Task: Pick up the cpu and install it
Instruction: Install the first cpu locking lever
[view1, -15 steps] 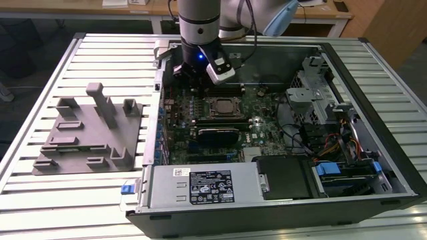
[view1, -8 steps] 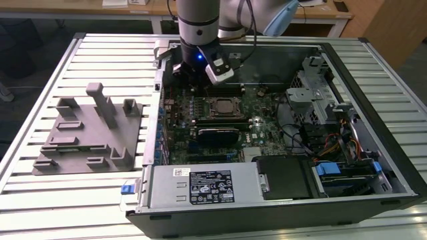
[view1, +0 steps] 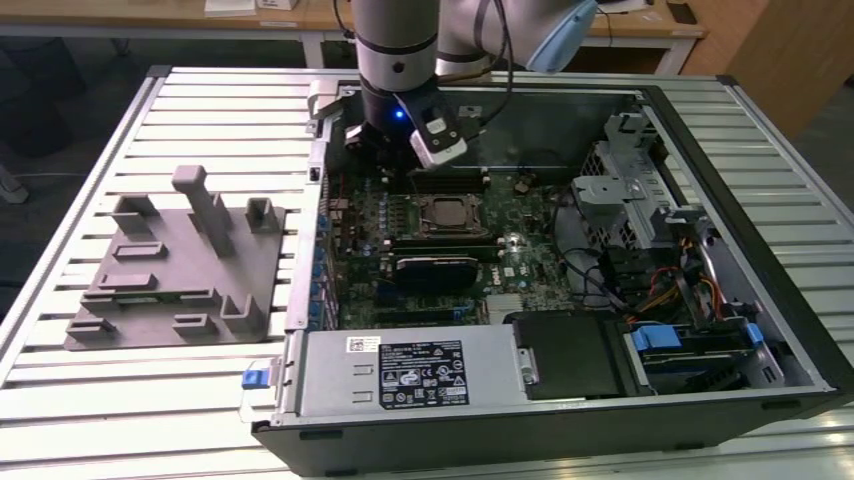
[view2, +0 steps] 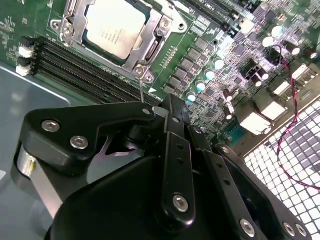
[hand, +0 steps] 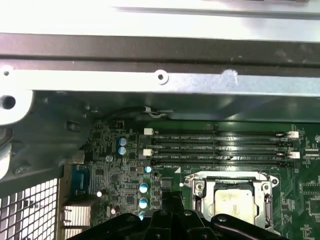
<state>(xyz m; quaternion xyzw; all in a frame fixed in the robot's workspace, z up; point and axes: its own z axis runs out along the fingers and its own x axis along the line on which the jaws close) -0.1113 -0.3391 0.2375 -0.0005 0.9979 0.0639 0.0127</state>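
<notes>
The cpu (view1: 443, 212) lies flat in the motherboard socket inside the open computer case, its pale metal top facing up. It also shows in both wrist views, cpu (view2: 114, 27) and cpu (hand: 233, 200), framed by the metal socket bracket (view2: 150, 47). My gripper (view1: 374, 158) hangs above the board toward the case's far wall, to the exterior view's left of the socket and apart from the chip. Its black fingers (view2: 172, 130) meet at the tip, gripper (view2: 172, 106), with nothing between them. The gripper (hand: 172, 199) tip sits just beside the socket's corner.
A grey plastic fixture (view1: 174, 270) stands on the slatted table at the exterior view's left. Memory slots (hand: 220, 147) run between socket and case wall. A black block (view1: 434, 270) sits nearer the front, then the power supply (view1: 400, 370). Drive cages and cables (view1: 654, 230) fill the right.
</notes>
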